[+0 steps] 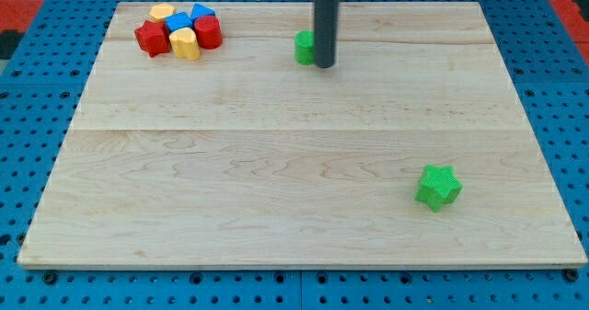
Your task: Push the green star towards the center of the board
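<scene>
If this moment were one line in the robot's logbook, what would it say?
my tip: at view's top, right beside green block | green star: lower right, untouched | red-yellow-blue cluster: top left

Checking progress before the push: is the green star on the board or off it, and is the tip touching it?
On the board: the green star lies flat at the view's lower right. Untouched: my tip is far off beside another green block.

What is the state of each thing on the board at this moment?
green star: lying alone, low on the view's right, untouched.
green block: at the view's top, partly hidden behind my tip.
my tip: beside the green block, far from the star.
red, blue and yellow blocks: clustered top left.
</scene>
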Controlling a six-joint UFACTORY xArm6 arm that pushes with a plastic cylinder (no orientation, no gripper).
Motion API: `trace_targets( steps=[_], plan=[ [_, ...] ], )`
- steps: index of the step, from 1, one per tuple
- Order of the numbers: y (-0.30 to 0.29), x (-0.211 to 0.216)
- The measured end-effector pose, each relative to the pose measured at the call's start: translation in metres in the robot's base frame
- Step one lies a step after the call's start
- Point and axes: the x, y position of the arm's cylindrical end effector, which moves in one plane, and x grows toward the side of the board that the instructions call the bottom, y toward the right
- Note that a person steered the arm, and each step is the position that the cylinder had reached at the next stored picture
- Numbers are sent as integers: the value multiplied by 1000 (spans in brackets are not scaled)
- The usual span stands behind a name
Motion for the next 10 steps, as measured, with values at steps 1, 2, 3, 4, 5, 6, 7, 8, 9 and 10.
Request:
trace_targets(
  steps=[1, 2, 3, 4, 5, 6, 7, 8, 9, 10],
  plan=[
    [-30, -26],
    [-94, -52],
    [-126, -72],
    [-131, -72],
    [-28, -59],
    [70, 31],
    [160, 134],
    [211, 186],
    [145, 212],
    [58, 205]
  ],
)
